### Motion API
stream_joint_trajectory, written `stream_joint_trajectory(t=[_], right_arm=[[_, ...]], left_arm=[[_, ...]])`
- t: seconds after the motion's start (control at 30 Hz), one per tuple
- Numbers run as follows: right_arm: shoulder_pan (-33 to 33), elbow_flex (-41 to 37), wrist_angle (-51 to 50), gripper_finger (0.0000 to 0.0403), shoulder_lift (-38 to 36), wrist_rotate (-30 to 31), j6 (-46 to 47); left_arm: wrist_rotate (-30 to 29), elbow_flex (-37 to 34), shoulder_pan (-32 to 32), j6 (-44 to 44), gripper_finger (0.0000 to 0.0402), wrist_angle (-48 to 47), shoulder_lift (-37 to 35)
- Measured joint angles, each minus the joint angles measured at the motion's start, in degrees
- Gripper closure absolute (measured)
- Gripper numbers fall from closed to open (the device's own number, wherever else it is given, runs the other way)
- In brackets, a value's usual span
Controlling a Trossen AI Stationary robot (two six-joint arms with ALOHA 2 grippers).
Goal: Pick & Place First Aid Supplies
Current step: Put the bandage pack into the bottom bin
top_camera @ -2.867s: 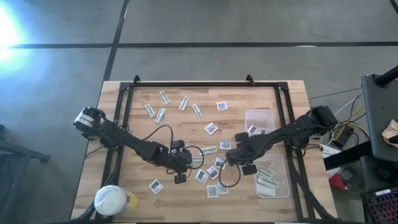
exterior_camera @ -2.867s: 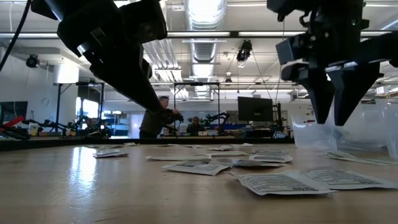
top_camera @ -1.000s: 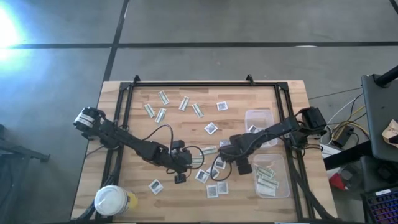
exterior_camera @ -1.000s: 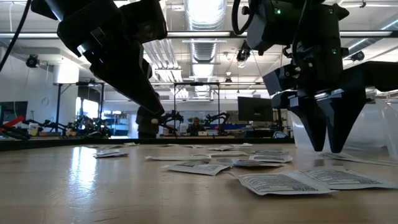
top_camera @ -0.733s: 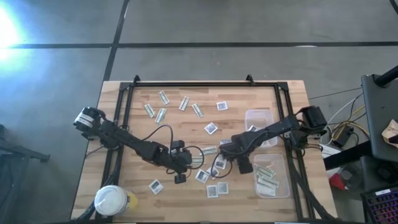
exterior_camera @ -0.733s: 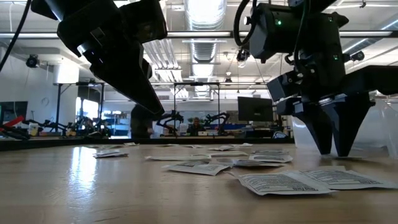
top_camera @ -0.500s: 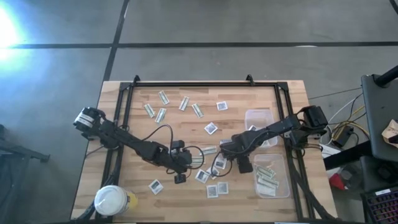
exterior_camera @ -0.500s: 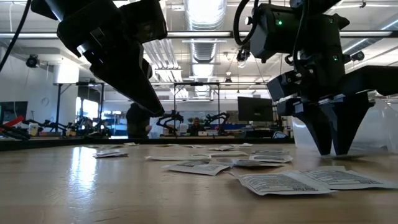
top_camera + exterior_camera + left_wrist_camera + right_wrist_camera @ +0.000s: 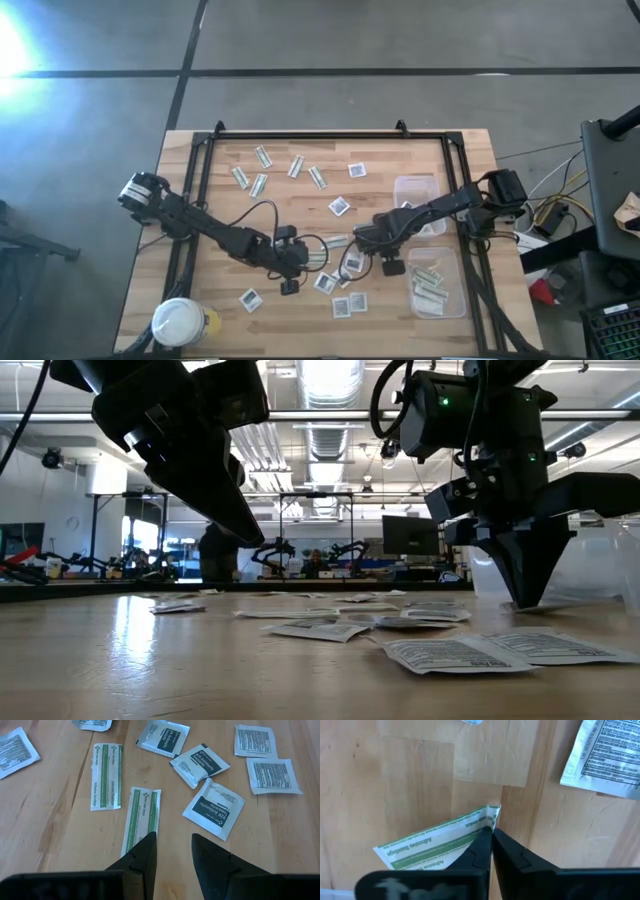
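Two arms meet over our wooden table (image 9: 190, 225) amid scattered packets (image 9: 340, 206). Our right gripper (image 9: 491, 837) is down at the table's middle, fingers pinched together on the end of a green-and-white strip (image 9: 435, 845). Our left gripper (image 9: 172, 842) hovers just left, partly open, holding nothing, above another strip (image 9: 141, 817).

Centre: packets (image 9: 340, 283) crowded, both arms close.
Right edge: tubs (image 9: 436, 283) block.
Far left: arm base and white-lidded tub.

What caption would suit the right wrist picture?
Right gripper shut on the end of a green-and-white strip lying on the wooden table.
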Motion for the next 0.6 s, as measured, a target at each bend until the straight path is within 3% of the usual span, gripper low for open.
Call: stream_joint_trajectory(t=[0.2,0.6], right_arm=[[0.1,-0.3,0.0,0.0394,-2.6,-1.2,1.3],[3.4,1.5,-6.1,0.0394,-17.1,-3.9,5.8]], left_arm=[[0.0,0.0,0.0,0.0,0.0287,0.0,0.0],[0.0,0.0,0.0,0.0,0.0287,0.0,0.0]])
